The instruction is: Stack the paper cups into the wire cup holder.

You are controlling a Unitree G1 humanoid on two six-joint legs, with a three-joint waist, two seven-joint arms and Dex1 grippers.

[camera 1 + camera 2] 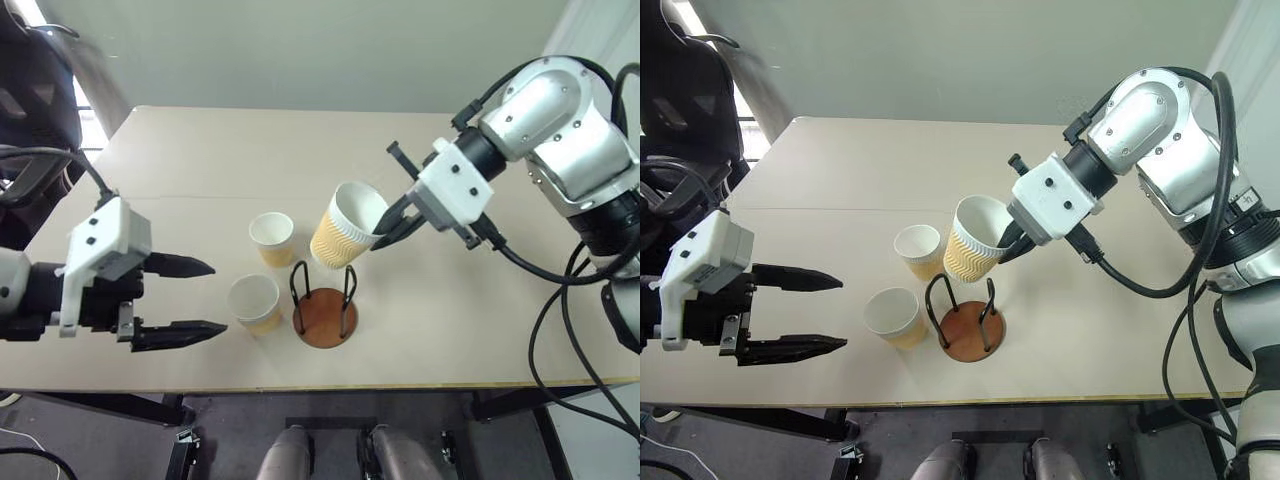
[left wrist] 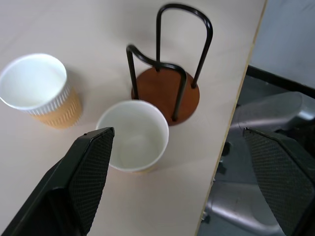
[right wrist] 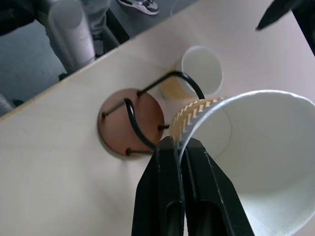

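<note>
The right gripper (image 1: 392,222) pinches the rim of one paper cup (image 1: 345,240), with one black finger inside the cup and one outside. This held cup is tipped over, its white mouth facing the gripper and its ribbed tan side pointing down at the wire cup holder (image 1: 325,305). The cup hangs in the air just above the far loop of the holder. I cannot tell if its bottom edge touches the wire.

The holder stands on the table (image 1: 200,160) near the front edge. It has a round brown base and two black wire loops standing up.

Two more cups stand upright on the table. The far cup (image 1: 272,238) is just behind and to the left of the holder. The near cup (image 1: 254,303) is just beside the holder on its left side.

The left gripper (image 1: 190,298) has its two black fingers spread wide apart and holds nothing. It hovers to the left of the near cup, pointing at it, with a small gap in between.

From the right wrist, the held cup covers part of the far cup behind it, and its own rim is cut off at the edge. The bottom of the held cup is hidden there too.
</note>
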